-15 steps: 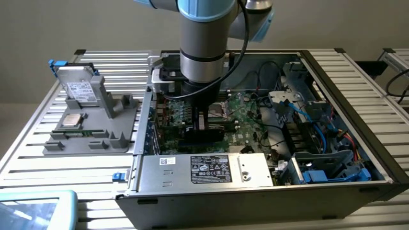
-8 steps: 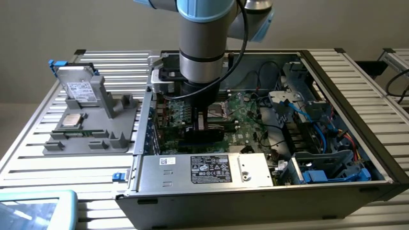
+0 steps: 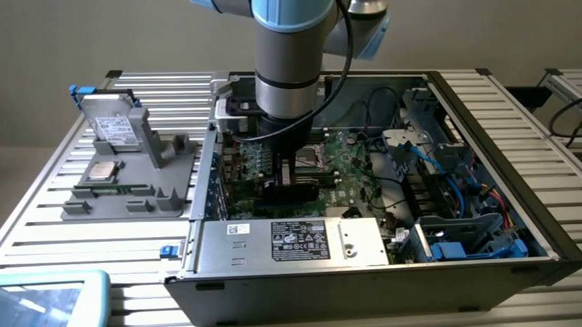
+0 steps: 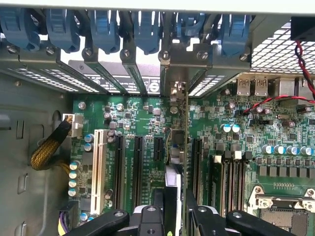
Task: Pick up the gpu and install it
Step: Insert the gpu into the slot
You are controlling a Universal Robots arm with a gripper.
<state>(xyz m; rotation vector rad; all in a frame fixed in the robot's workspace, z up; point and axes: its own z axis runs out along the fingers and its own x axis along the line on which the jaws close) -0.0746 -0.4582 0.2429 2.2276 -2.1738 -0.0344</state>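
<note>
The hand [image 4: 174, 216] is clamped on the gpu [image 4: 176, 147], which it holds edge-on and upright between its two fingers [image 4: 158, 206], with the card's thin metal bracket running toward the back wall of the case. In the exterior view the hand [image 3: 293, 178] sits low inside the open case [image 3: 509, 122], with the dark card [image 3: 293, 194] beneath it, just over the motherboard [image 3: 350, 170]. The card hangs over the row of black slots [image 4: 138, 167], and whether its edge is in one already I cannot tell. The risk, as I judge it, is misalignment: if the card is a little off to one side or tilted, pressing down could drive its edge onto the board between slots or jam the bracket against the rear frame [image 4: 177, 59] and its blue clips [image 4: 103, 24]. A slipping grip would let the card lean. Close beside the path stand the white slot [image 4: 100, 167], small capacitors [image 4: 75, 172] and a braided cable [image 4: 47, 150]; on the other side lie the RAM slots [image 4: 224, 177] and the CPU socket [image 4: 283, 206]. Farther off, a red wire [image 4: 275, 101] crosses the board. Outside the case, on the slatted surface [image 3: 54, 225], a grey tray [image 3: 136, 191] holds a hard drive [image 3: 114, 126].
</note>
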